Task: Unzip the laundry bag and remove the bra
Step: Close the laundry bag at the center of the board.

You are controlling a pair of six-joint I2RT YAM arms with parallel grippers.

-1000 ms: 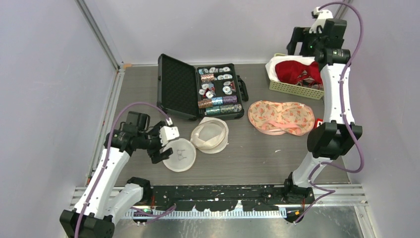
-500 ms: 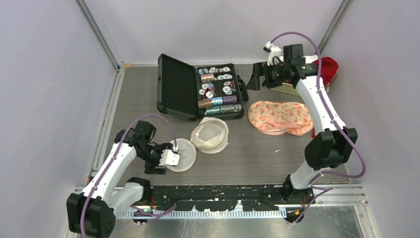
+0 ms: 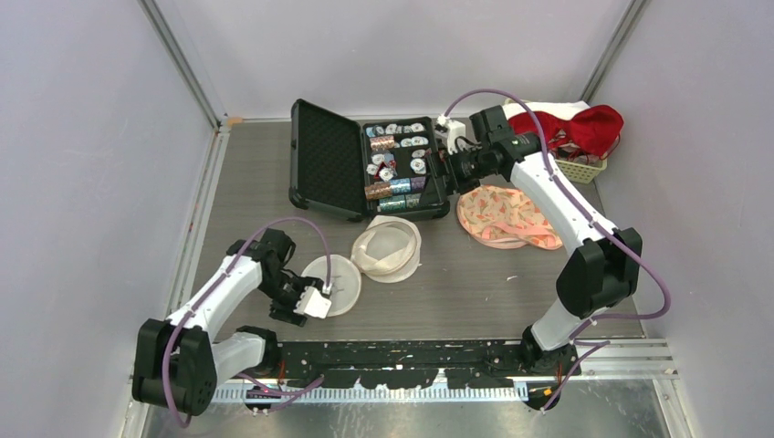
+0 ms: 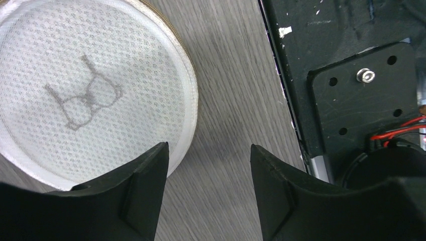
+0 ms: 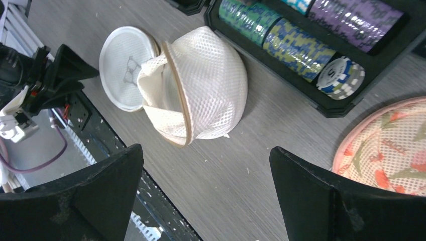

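The white mesh laundry bag point(image 3: 388, 248) lies open at mid-table, its mouth gaping point(image 5: 201, 90). Its round lid point(image 3: 336, 283), printed with a bra outline point(image 4: 85, 90), lies flat to the bag's left. A pink floral mesh bag point(image 3: 511, 214) lies flat on the table right of the bag, and its edge shows in the right wrist view point(image 5: 392, 145). My left gripper point(image 4: 208, 165) is open at the lid's near edge with only bare table between its fingers point(image 3: 306, 306). My right gripper point(image 5: 206, 175) is wide open and empty, held high over the case's right side point(image 3: 438, 172).
An open black case point(image 3: 329, 164) of poker chips point(image 5: 321, 45) stands behind the bag. A basket point(image 3: 584, 169) holding red fabric point(image 3: 584, 128) sits at the back right. The black base rail point(image 4: 351, 75) runs just beside my left gripper.
My left gripper slid toward the near edge of the lid and its jaws narrowed. My right arm swung from above the basket down and left to the case.
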